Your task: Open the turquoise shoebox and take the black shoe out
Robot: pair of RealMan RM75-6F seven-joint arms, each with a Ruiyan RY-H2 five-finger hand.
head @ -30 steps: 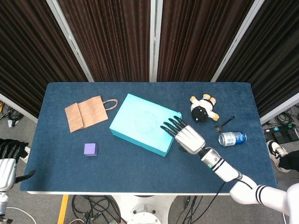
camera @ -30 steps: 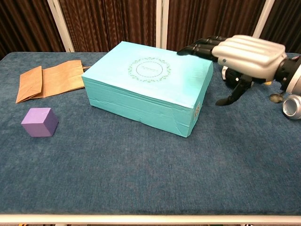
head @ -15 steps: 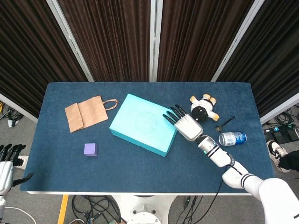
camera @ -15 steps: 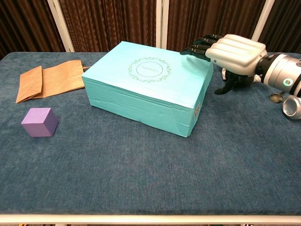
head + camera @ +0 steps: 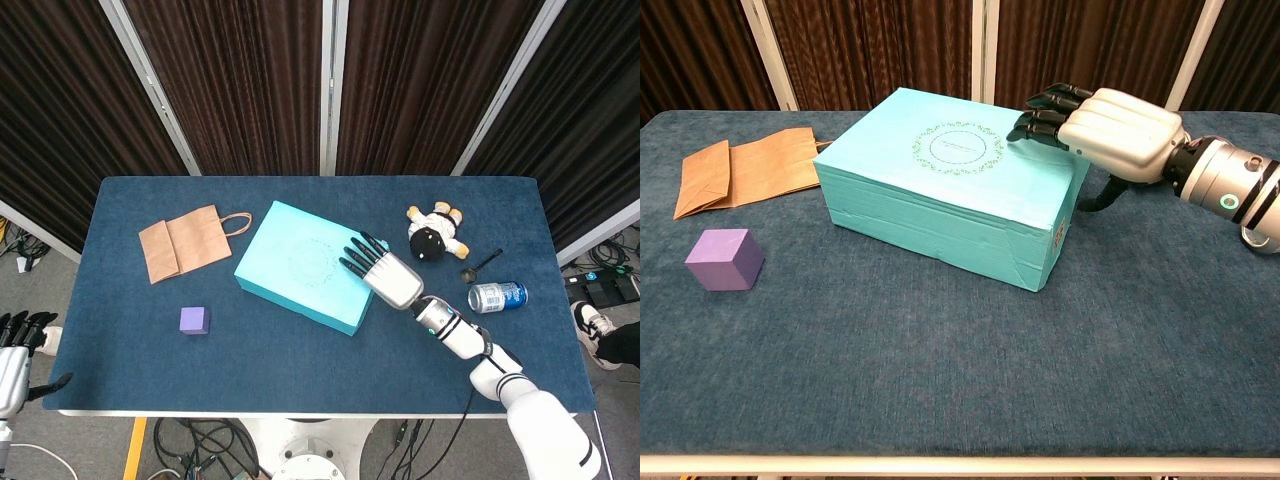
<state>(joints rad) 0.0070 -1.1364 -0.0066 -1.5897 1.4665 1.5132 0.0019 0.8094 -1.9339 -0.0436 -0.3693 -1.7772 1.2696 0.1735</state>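
r hand (image 5: 1110, 135) over shoebox (image 5: 940, 190) right lid edge | lid closed | fingers apart

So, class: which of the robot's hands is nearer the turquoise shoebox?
The right hand: its fingers reach over the shoebox lid's right edge. The left hand hangs off the table's front-left corner, far away.

Brown paper bag (image 5: 186, 242) lying flat, purple cube (image 5: 194, 320), plush toy (image 5: 437, 231), soda can (image 5: 497, 296) on its side
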